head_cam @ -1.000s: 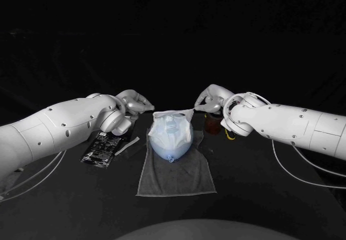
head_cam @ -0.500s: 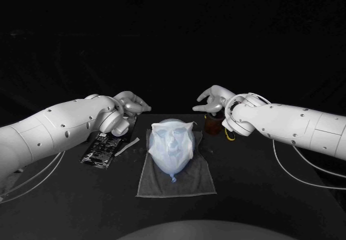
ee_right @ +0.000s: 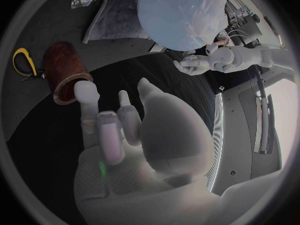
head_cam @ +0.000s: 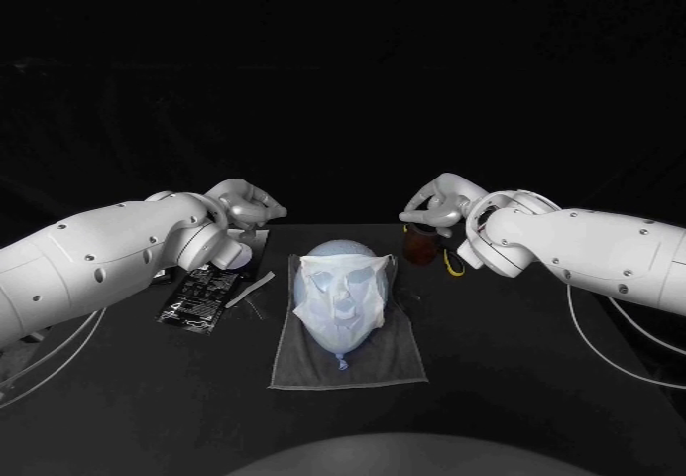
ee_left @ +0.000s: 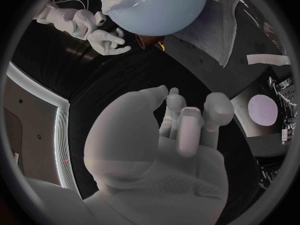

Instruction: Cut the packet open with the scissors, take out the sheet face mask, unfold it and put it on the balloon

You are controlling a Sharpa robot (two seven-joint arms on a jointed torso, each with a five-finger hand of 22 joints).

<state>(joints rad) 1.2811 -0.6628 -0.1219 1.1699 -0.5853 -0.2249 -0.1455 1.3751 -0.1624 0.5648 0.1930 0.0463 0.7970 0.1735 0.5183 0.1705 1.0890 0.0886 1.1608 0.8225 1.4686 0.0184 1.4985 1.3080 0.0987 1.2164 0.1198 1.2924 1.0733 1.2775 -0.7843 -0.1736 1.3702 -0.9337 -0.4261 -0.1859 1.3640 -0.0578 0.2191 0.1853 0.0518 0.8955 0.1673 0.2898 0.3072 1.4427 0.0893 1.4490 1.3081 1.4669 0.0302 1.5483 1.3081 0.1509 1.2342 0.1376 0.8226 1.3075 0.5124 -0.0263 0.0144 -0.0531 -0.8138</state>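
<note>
Looking at the balloon (head_cam: 339, 246), you see the sheet face mask (head_cam: 340, 297) already spread over it, lying between the fingers of both hands and apart from them. The left hand (head_cam: 243, 203) and right hand (head_cam: 436, 203) hold nothing, fingers loosely apart, so I judge only some smoothing may be left, if any

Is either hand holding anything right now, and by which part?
Nothing is held. The left hand and right hand are empty, clear of the mask lying over the balloon.
</note>
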